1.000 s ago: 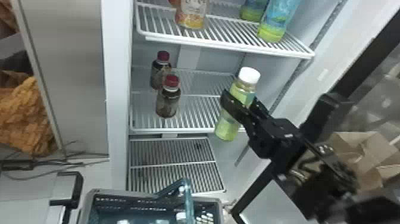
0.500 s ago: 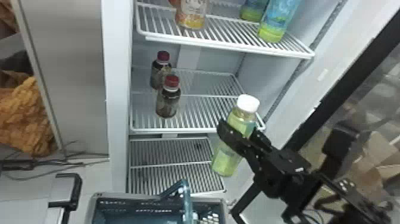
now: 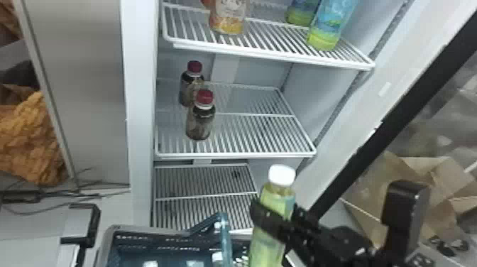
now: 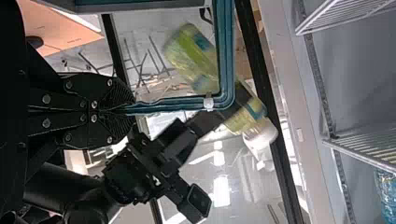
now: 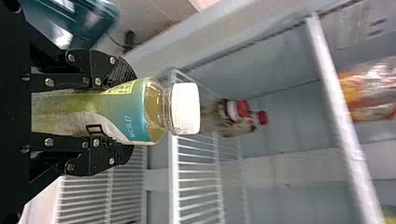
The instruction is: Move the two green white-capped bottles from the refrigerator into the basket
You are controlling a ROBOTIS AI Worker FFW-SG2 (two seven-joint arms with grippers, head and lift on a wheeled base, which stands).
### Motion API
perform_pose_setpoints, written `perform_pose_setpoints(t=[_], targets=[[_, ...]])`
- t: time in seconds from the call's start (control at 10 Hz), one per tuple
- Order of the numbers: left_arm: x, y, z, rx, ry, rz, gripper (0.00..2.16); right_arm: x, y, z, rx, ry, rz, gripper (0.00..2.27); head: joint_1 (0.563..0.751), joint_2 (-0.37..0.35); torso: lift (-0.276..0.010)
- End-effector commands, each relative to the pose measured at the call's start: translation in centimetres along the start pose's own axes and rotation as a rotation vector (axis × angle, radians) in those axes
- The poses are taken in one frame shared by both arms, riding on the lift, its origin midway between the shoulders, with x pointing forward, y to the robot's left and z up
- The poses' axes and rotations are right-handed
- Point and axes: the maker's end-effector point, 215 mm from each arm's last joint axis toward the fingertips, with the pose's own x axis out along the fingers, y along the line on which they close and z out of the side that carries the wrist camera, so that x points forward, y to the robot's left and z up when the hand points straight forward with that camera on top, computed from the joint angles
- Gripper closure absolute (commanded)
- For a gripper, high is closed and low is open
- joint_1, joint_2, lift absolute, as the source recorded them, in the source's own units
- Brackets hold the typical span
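1 green bottle [image 3: 267,245] held cap-up by the basket [image 3: 142,230]

The right hand [image 5: 133,112] is closed only to the green bottle's width, gripping its body below the shoulder. That leaves the white cap [image 5: 186,108] free and the base hanging below the hand, presumably to go in first. The left hand [image 4: 134,110] is pinched tight on the raised handle [image 3: 225,238], likely to steady the basket.

Left of the right hand, that handle stands up and could snag the green bottle. Beyond the hand, 2 red-capped bottles [image 3: 200,120] [image 3: 191,83] stand on a shelf [image 3: 248,138]. Whether the basket already holds the other bottle, I cannot tell.
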Motion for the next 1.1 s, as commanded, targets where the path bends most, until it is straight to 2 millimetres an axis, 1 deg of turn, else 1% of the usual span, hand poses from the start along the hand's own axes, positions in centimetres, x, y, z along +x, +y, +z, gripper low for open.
perform_pose_setpoints(t=[0.0,0.1,0.2,0.3,0.6,0.7,1.0], targets=[[0.1,0.0,0.0,0.003,0.002,0.001,1.13,-0.4,1.2,-2.4,0.046,0.067,0.040,0.88,0.695,-0.350,-0.263],[0.1,0.0,-0.1,0.000,0.002,-0.001,1.13,-0.4,1.1,-3.1,0.057,0.088,0.045,0.88,0.695,-0.350,-0.263],[0.1,-0.1,0.0,0.002,0.002,-0.001,1.13,-0.4,1.5,-4.1,0.077,0.114,0.061,0.88,0.695,-0.350,-0.263],[0.1,0.0,0.0,0.003,0.002,0.002,1.13,-0.3,1.5,-4.8,0.102,0.128,0.072,0.88,0.695,-0.350,-0.263],[0.1,0.0,0.1,0.003,0.000,0.001,1.13,-0.7,1.0,-6.5,0.125,0.177,0.066,0.88,0.695,-0.350,-0.263],[0.1,0.0,0.0,0.000,0.000,0.001,1.13,-0.4,1.4,-7.2,0.154,0.190,0.091,0.88,0.695,-0.350,-0.263],[0.1,0.0,0.0,0.000,0.000,-0.001,1.13,0.2,2.1,-8.0,0.191,0.201,0.139,0.84,0.695,-0.350,-0.263]])
